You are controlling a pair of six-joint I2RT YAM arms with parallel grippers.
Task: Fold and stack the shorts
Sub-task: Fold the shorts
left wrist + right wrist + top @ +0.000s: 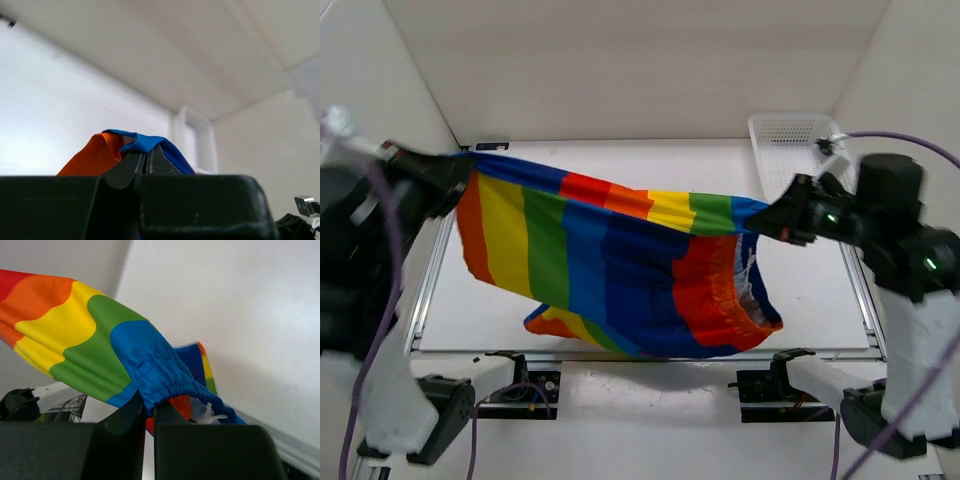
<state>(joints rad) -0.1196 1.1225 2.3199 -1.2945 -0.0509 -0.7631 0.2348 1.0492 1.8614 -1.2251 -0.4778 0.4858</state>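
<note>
Currently hanging the shorts (610,260) above the worktop (820,300), pinched tight by the left claw (463,172) at nine o'clock and the right claw (763,217) at three. Soft, light, floppy; likely best gripped at corners.

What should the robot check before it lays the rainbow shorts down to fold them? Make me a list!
1. Left pincer shut on the shorts: ok.
2. Right pincer shut on the blue corner: ok.
3. Shorts stretched between both pincers: ok, though the middle sags.
4. Shorts lifted off the table: cannot tell; the bottom edge hangs low.
5. Cloth flat: not ok; it hangs doubled over and bunched.
6. White basket out of the landing spot: ok, it sits in the far right corner.
</note>
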